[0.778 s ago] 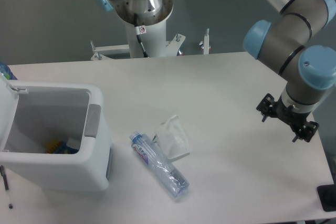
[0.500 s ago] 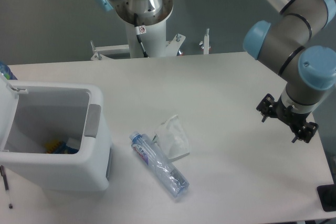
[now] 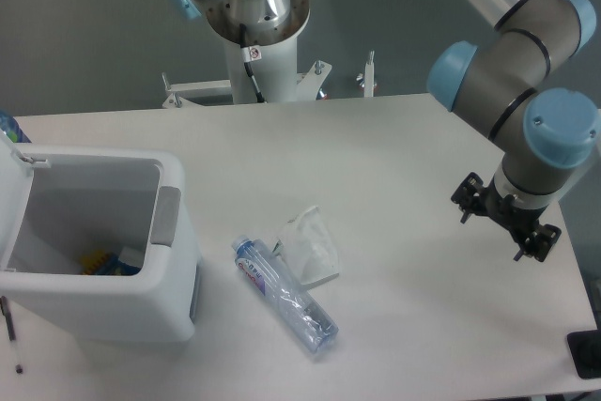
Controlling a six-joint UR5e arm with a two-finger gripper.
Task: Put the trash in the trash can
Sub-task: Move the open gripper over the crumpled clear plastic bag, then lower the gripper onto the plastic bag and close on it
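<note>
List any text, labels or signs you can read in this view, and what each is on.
No text is readable.
Bottle: its bluish label has print, too blurred to read.
Arm's base column: a small sticker, too small to read.
Wrapper, trash can: no print visible.

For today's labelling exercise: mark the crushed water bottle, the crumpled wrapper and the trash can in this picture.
crushed water bottle (image 3: 285,295), fixed camera view, middle of its clear body.
crumpled wrapper (image 3: 310,245), fixed camera view, centre of the crumpled film.
trash can (image 3: 167,216), fixed camera view, grey tab on its right rim.
</note>
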